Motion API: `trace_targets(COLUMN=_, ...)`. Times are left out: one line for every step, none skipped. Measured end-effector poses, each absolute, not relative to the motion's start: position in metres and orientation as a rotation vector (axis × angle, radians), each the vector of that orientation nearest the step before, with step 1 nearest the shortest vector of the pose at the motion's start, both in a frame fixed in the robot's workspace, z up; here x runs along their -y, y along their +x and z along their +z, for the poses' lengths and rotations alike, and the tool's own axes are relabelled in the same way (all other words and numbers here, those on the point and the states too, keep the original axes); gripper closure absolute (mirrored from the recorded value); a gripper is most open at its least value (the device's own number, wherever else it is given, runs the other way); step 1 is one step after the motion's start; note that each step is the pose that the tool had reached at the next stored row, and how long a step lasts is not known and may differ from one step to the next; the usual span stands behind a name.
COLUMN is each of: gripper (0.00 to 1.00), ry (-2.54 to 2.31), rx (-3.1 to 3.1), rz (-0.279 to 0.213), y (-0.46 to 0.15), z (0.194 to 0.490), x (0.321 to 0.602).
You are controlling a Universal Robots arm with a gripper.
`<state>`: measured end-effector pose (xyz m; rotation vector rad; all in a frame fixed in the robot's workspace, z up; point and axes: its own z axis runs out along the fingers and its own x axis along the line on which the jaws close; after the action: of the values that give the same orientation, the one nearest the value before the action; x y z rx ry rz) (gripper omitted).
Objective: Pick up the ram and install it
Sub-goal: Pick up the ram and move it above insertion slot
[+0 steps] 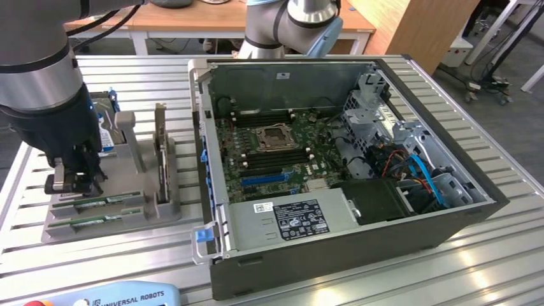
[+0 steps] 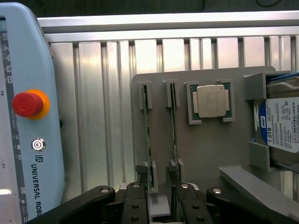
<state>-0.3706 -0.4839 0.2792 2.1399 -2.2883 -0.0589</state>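
Ribbed metal desk (image 1: 488, 258), open case (image 1: 340, 159) mid-desk: the pick-up is in hand and the ram is not yet gripped.
Exterior view: the gripper (image 1: 75, 183) hangs over the holder (image 1: 127, 224) near the desk's edge at the exterior view's left. Wrist view: the jaws are part open and empty over the ends of the ram (image 2: 146, 135) and a second stick (image 2: 174, 123), both on edge in slots. The grasp probably calls for centring on one stick.

Thin green ram (image 2: 146, 130), on edge, slotted in grey holder (image 2: 210, 154)
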Motion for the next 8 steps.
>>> trace_targets(gripper=0.7, ry=2.14, rx=2.288, rz=-0.059, y=-0.371, z=0.278, x=0.484)
trace_targets(gripper=0.7, ry=2.14, rx=2.288, rz=-0.059, y=-0.371, z=0.277, x=0.485)
trace_targets(gripper=0.7, ry=2.14, rx=2.288, rz=-0.059, y=-0.371, z=0.272, x=0.486)
trace_targets(gripper=0.7, ry=2.14, rx=2.288, rz=-0.059, y=-0.371, z=0.268, x=0.486)
trace_targets(gripper=0.7, ry=2.14, rx=2.288, rz=-0.059, y=-0.371, z=0.268, x=0.486)
trace_targets(gripper=0.7, ry=2.14, rx=2.288, rz=-0.059, y=-0.371, z=0.268, x=0.486)
trace_targets(gripper=0.7, ry=2.14, rx=2.288, rz=-0.059, y=-0.371, z=0.268, x=0.486)
trace_targets(gripper=0.7, ry=2.14, rx=2.288, rz=-0.059, y=-0.371, z=0.268, x=0.486)
